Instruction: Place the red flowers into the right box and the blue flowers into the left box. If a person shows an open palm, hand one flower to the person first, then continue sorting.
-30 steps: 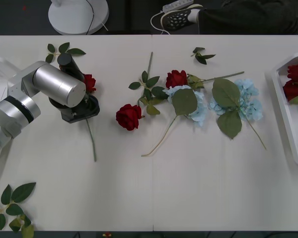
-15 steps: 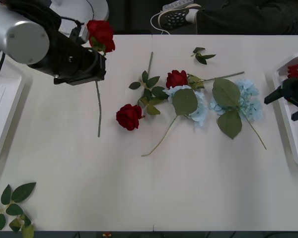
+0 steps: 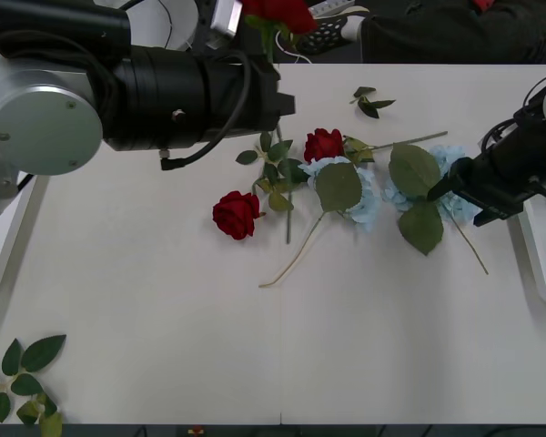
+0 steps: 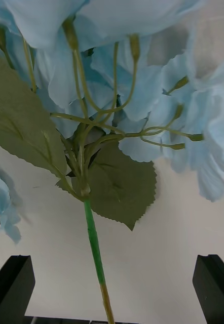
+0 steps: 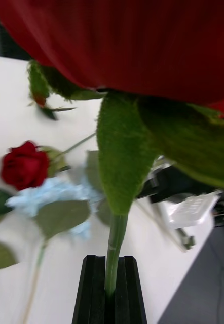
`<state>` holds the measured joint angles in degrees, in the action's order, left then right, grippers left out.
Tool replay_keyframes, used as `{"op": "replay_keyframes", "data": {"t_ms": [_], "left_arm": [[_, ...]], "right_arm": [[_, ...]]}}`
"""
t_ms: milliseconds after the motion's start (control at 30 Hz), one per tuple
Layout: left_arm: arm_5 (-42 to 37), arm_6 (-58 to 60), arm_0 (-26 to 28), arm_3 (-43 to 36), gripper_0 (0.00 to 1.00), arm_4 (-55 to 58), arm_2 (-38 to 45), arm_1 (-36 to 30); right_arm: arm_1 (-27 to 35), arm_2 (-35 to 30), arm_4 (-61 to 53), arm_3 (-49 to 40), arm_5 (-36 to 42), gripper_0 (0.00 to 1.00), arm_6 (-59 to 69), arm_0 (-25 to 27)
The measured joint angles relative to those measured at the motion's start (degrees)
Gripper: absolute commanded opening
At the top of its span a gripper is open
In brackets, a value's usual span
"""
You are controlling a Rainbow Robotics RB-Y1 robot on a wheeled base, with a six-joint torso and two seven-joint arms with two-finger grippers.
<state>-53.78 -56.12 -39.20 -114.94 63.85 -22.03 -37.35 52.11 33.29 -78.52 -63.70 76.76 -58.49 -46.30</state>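
A red rose [image 3: 278, 13] is held aloft by the left gripper [image 5: 110, 288], whose black fingers [image 5: 91, 291] are clamped on the green stem just below the bloom; in the front view the bloom is seen at the far edge of the table [image 3: 273, 355], with the stem hanging down from it. The right gripper [image 4: 112, 286] is lowered over the right-hand blue flower [image 3: 455, 187], its fingers [image 4: 11, 286] spread wide on either side of that flower's thin stem without touching it. The other blue flower [image 3: 359, 196] lies just beside it toward the middle, partly covered by a broad leaf. Two more red roses are left on the table: one [image 3: 323, 144] touching the blue cluster, one [image 3: 236, 215] lying apart, nearer the robot. The right box [image 3: 539, 264] is seen at the table's right edge, the left box [image 3: 2, 246] at its left edge. Loose leaf sprigs [image 3: 23, 373] lie at the near left corner. No readable writing or brand can be made out on anything.
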Motion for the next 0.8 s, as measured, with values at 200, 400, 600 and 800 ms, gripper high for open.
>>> {"op": "replay_keyframes", "data": {"t_ms": [200, 400, 600, 800], "left_arm": [[2.71, 0.0, 0.0, -0.01, 0.0, -4.69, 0.15, 8.57], [3.06, 0.0, 0.0, 0.03, 0.0, -10.61, 0.17, 15.35], [6.23, 0.0, 0.0, 0.9, 0.0, -13.69, 0.18, 20.17], [15.01, 0.0, 0.0, 4.28, 0.0, -14.36, -0.62, 22.0]], "right_arm": [[-3.06, 1.11, 4.03, 0.85, -0.55, 0.93, 0.0, -0.31], [-3.9, 1.42, 4.48, 0.89, -0.53, 0.92, 0.0, -0.32], [-3.19, 1.43, -0.94, 1.07, 0.6, 0.92, -0.07, -0.9], [1.47, 1.27, -7.34, 1.11, 4.35, 0.92, -13.41, -2.5]]}}
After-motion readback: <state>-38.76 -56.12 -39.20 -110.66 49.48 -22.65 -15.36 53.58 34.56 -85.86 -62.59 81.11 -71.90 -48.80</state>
